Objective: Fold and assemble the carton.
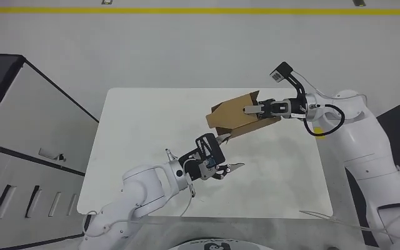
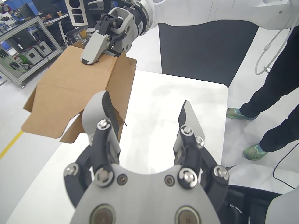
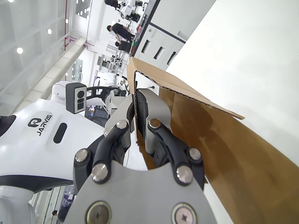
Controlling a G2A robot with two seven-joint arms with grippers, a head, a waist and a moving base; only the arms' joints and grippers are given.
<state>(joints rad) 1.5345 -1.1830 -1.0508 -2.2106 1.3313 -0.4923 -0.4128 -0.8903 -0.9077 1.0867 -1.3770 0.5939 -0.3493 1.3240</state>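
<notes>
1. The white table (image 1: pixel 144 125) lies under both arms;
2. the brown carton (image 1: pixel 234 112) is held tilted over the table's far right part, its end flaps loose;
3. the right gripper (image 3: pixel 135 101) has its jaws clamped on the edge of a carton wall;
4. the left gripper (image 2: pixel 144 103) hovers just beside the carton's lower flaps, jaws wide apart, holding nothing.

The carton (image 2: pixel 77 78) is matt brown corrugated cardboard, and the table (image 1: pixel 144 137) is smooth, faintly glossy white.
</notes>
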